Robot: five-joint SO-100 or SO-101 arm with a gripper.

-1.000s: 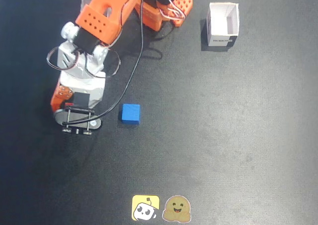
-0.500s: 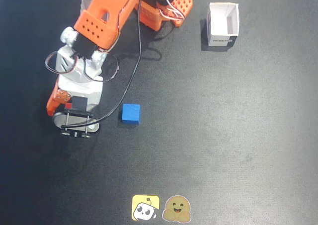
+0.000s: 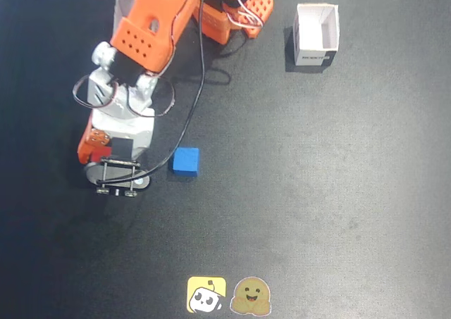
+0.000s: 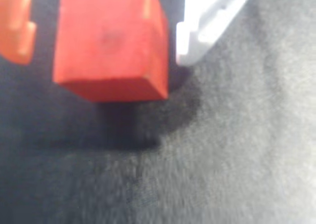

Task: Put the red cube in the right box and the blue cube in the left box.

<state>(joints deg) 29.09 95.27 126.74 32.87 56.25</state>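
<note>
A: Red cube (image 4: 111, 41) is shown in the wrist view between an orange finger (image 4: 17, 28) on the left and a white finger (image 4: 207, 21) on the right, on the black mat (image 4: 222, 159). What is the gripper's (image 3: 99, 155) condition?

B: Its fingers are held apart, with a dark gap visible on each side of the cube; no contact is seen. A slip is judged possible if the fingers are closed off-centre, since the cube could be pushed or turned out of the gap.

A: What is supplied by the fixed view alone?

B: Layout. The blue cube (image 3: 186, 161) is seen just beside the arm, so it could be nudged. One white box (image 3: 316, 34) is shown at upper right, well apart; a second box (image 3: 125, 8) is largely hidden behind the arm. There the red cube is reduced to a sliver.
</note>
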